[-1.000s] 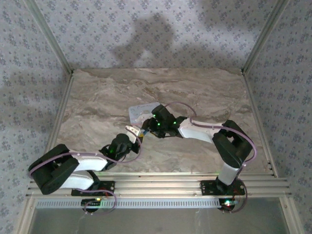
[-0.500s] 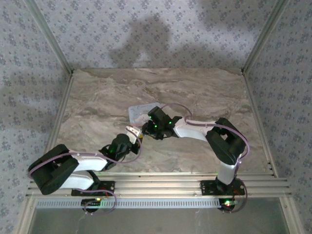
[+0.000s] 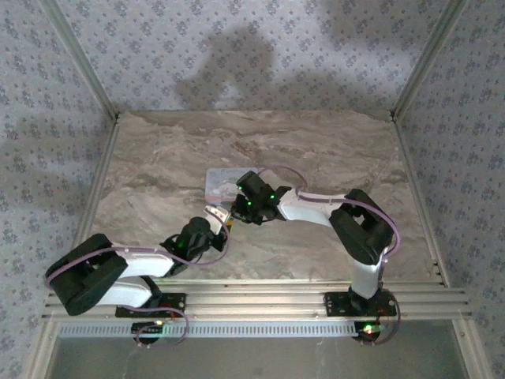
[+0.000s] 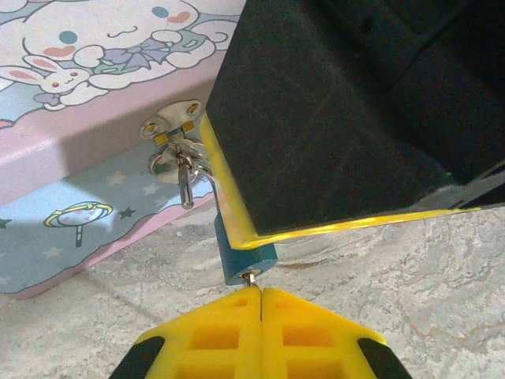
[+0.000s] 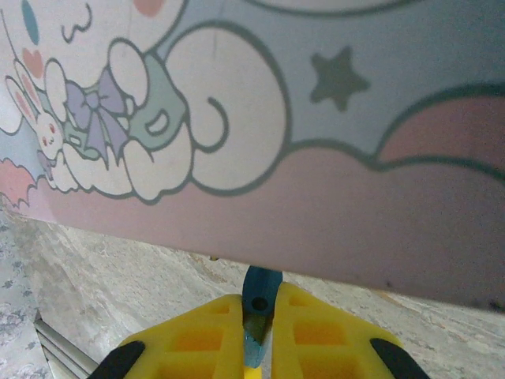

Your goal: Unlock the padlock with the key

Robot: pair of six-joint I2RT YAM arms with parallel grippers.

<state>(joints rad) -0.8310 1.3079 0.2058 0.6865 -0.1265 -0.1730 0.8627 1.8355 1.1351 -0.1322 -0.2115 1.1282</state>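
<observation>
Shifted left alongside the box (image 3: 221, 180), our right gripper (image 5: 257, 299) clamps the blue padlock (image 4: 245, 257) hanging off the box's hasp (image 4: 172, 128), and our left gripper (image 4: 260, 290) pinches the key (image 4: 249, 277) straight into its underside.

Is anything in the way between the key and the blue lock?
Nothing visible is. The left gripper pinches the key, and the key's tip meets the bottom of the blue padlock with no gap. The right gripper holds the lock by its sides, leaving that bottom end uncovered.
</observation>
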